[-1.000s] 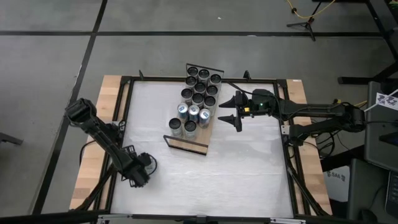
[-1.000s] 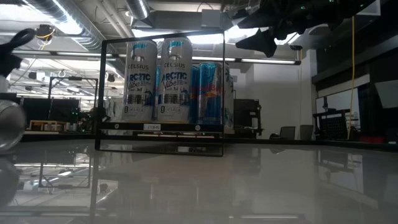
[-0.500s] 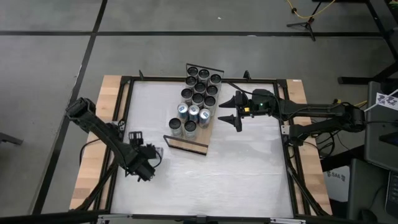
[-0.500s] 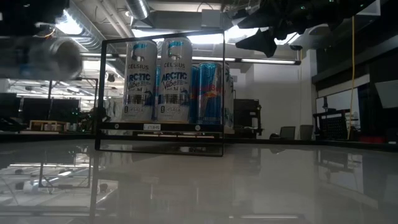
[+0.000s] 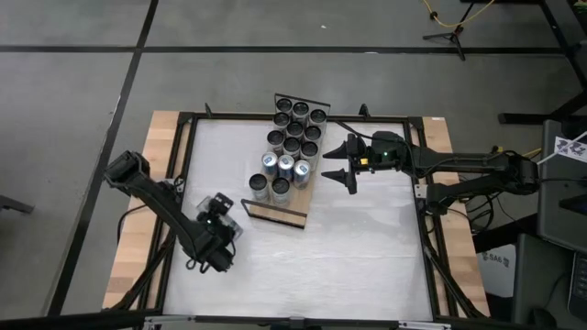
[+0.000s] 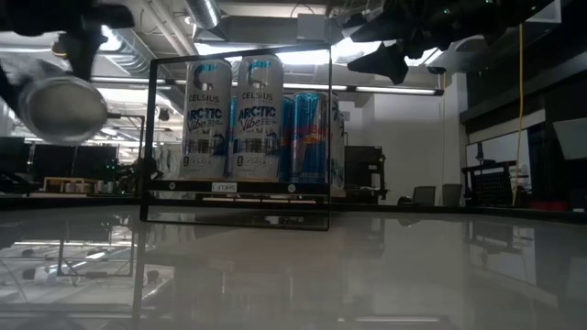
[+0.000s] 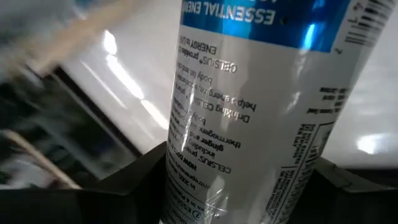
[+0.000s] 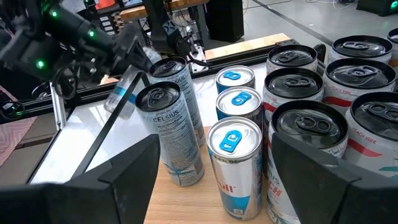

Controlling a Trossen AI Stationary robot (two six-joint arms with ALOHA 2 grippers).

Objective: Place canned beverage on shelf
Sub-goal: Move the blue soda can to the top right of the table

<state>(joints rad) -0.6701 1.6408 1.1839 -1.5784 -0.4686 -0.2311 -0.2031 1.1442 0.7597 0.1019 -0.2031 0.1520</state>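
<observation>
One long light-wood shelf (image 5: 275,216) with two thin black wire rails (image 6: 149,137) carries fourteen upright drink cans (image 5: 292,145). Nine of them are dark-topped cans (image 5: 296,127) in three rows of three, three are slim silver-topped cans with blue tabs (image 5: 285,165), and two are white-and-blue Celsius cans (image 5: 258,183). One more white-and-blue held can (image 7: 249,112) sits in the left hand (image 5: 218,218), making fifteen cans, and there are two dark arms over the one white counter (image 5: 358,247), the other ending in the right hand (image 5: 339,163).

Glossy metal can (image 7: 249,118) — matt wooden shelf (image 5: 275,212).
</observation>
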